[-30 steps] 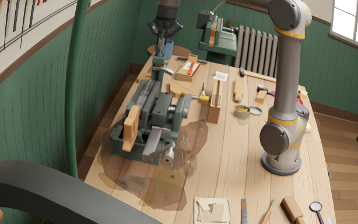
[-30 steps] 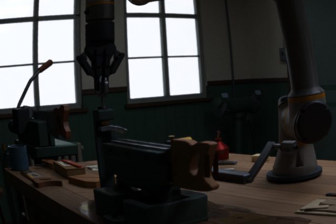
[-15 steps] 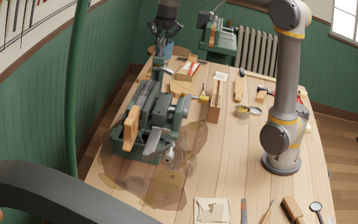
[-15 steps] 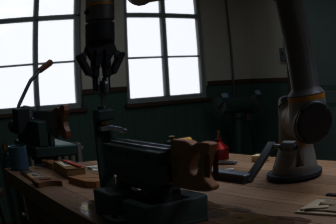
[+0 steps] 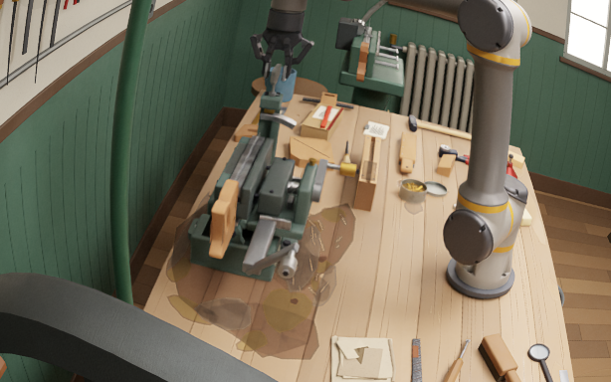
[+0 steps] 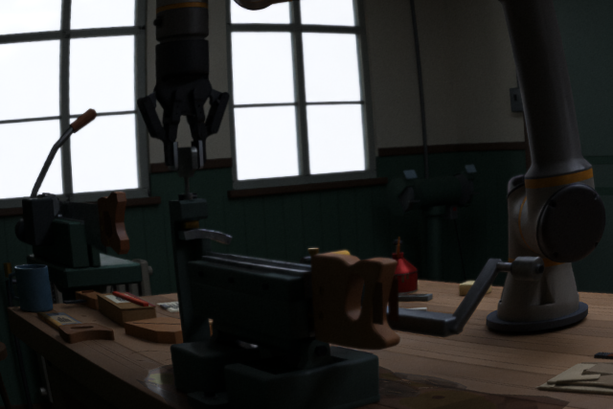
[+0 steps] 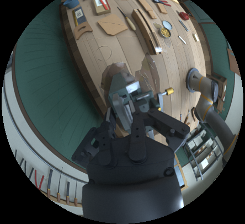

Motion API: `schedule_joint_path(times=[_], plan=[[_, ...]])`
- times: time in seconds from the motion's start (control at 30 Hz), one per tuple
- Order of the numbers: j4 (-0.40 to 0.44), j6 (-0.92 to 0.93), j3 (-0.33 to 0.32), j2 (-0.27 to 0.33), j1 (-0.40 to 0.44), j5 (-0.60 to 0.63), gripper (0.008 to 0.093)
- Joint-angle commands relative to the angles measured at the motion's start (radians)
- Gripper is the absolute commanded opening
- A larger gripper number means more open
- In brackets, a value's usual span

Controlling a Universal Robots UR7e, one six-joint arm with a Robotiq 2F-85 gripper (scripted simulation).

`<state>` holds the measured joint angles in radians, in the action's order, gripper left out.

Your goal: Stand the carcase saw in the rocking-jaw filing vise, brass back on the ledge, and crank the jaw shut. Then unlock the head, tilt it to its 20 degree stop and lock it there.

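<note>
On the left side of the bench stands the green filing vise. The carcase saw stands in its jaws, wooden handle toward the near end. The crank sticks out at the front. At the vise's far end a post carries a lock knob on a thin stem, with a grey lever below it. My gripper hangs straight over that knob, fingers either side of it. The gripper is open and holds nothing.
The arm's base stands on the right of the bench. A wooden trough, a tin of brass bits, a box and a blue cup lie beyond the vise. A second green machine stands behind the bench.
</note>
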<state>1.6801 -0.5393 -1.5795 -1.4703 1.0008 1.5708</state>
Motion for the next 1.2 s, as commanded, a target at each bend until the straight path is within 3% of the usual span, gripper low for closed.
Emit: schedule_joint_path(times=[0.0,0.5,1.17], plan=[[0.0,0.0,0.0,-0.001,0.0,0.0,0.038],[-0.016,0.0,0.015,-0.002,0.0,0.0,0.038],[-0.092,0.0,0.087,-0.006,0.0,0.0,0.038]])
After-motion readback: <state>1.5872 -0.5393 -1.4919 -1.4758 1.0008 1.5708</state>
